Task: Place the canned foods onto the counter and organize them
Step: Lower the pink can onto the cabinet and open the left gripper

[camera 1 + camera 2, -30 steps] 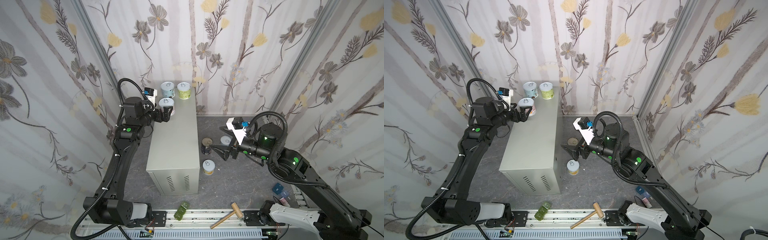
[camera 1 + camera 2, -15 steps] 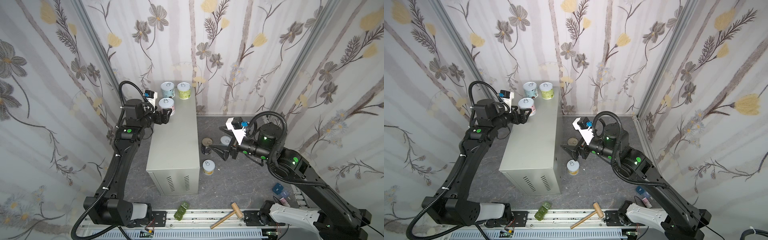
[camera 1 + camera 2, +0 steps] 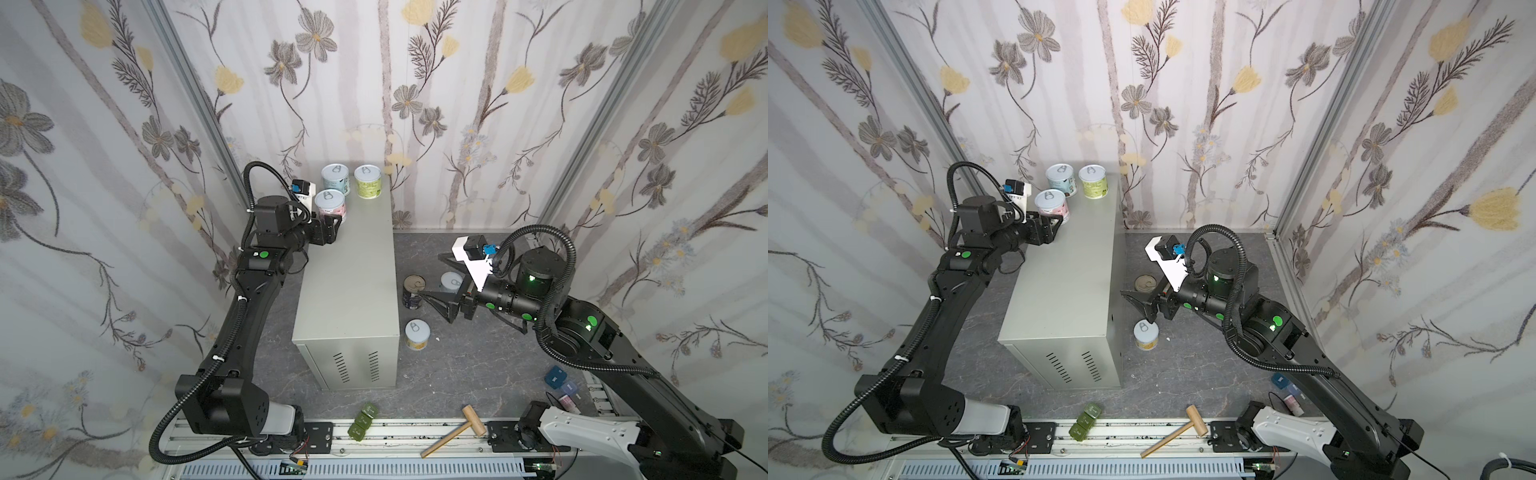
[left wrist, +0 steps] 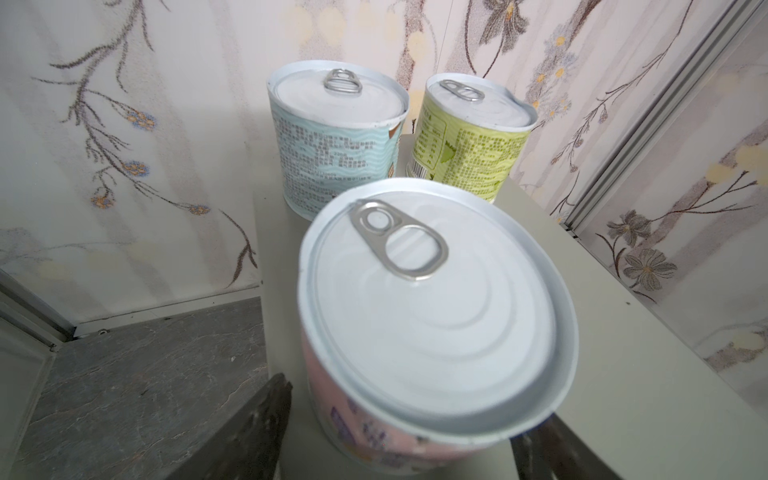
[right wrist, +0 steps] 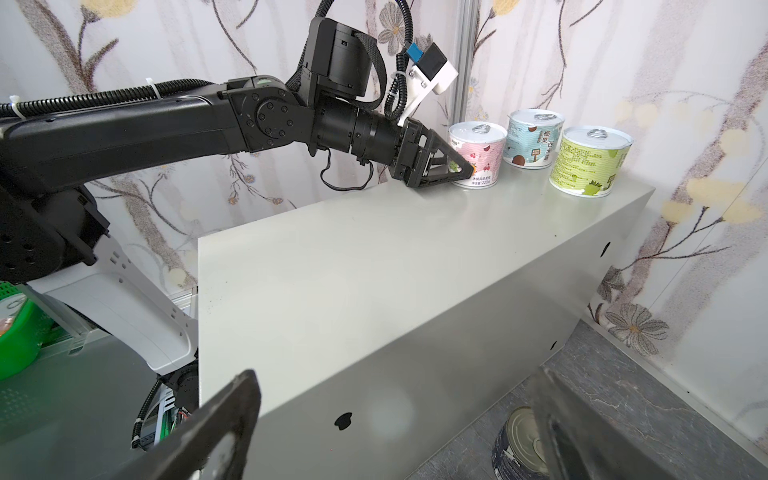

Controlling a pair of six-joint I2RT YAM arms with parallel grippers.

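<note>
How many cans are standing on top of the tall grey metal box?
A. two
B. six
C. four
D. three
D: in both top views only the pink can, the teal can and the green can stand on the counter, grouped at its far end by the wall.

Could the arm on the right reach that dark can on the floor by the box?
Probably yes. The right gripper hangs high above the dark can, jaws open, with nothing between them; the counter stands on the can's far side.
</note>
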